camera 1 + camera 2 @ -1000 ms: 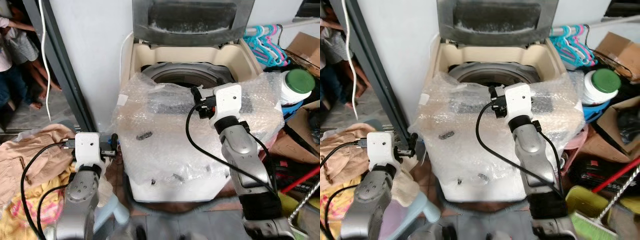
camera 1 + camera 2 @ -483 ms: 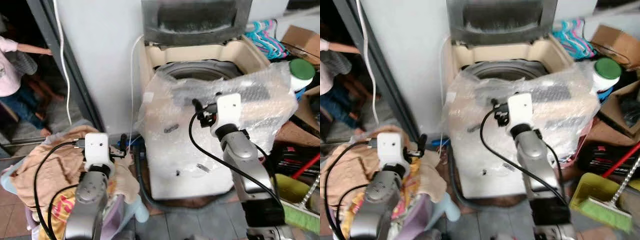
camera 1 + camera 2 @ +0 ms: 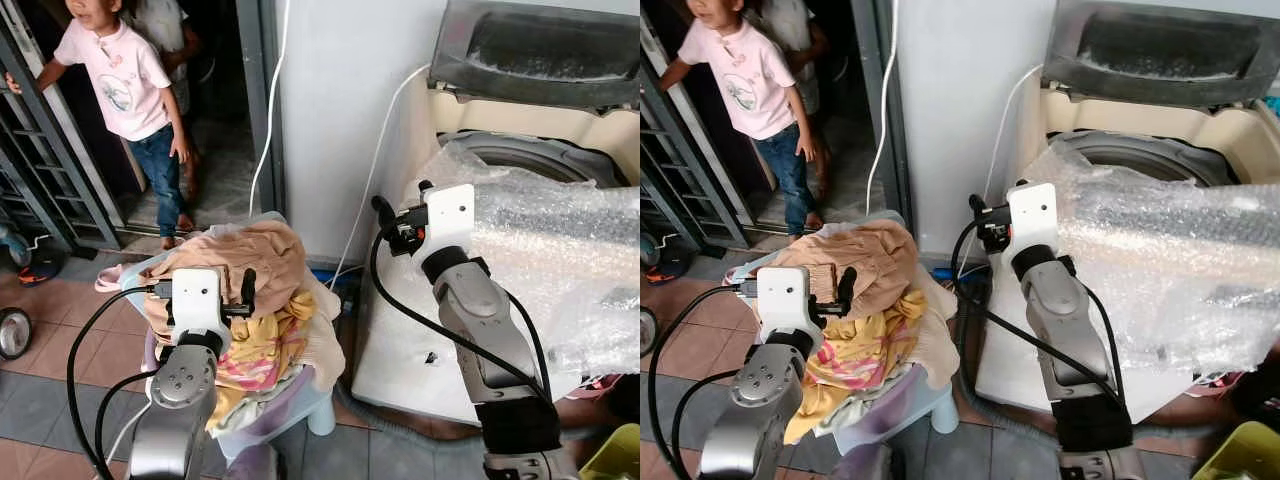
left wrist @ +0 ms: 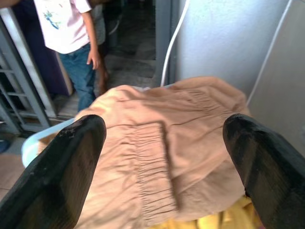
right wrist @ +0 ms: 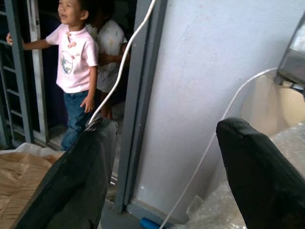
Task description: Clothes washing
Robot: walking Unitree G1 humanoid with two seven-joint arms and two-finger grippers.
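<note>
1. The pile of clothes [image 3: 240,300] lies heaped on a pale plastic stool [image 3: 300,400] on the tiled floor [image 3: 60,370], just beside the washing machine [image 3: 420,330] and to its left; a second ago the head views faced the machine squarely, so the camera has swung left and the laundry now sits before the left arm

2. That turn suggests the step in hand is picking up a garment, with nothing yet loaded into the drum [image 3: 540,160]

3. The left gripper [image 4: 164,143] hovers just above the pile, its fingers spread wide and holding nothing; the wrist view looks down on a tan garment [image 4: 162,152] between them

4. The right gripper [image 5: 164,167] is held up beside the machine, likewise wide open and empty, facing the grey wall [image 5: 209,71]

5. The tan garment is soft and creased, with a gathered elastic band; a yellow patterned cloth [image 3: 262,345] lies under it

6. Crinkled bubble wrap [image 3: 560,250] drapes the machine's front, and the lid [image 3: 540,50] stands raised

7. A person [image 3: 135,100] stands in the doorway, well apart
</note>
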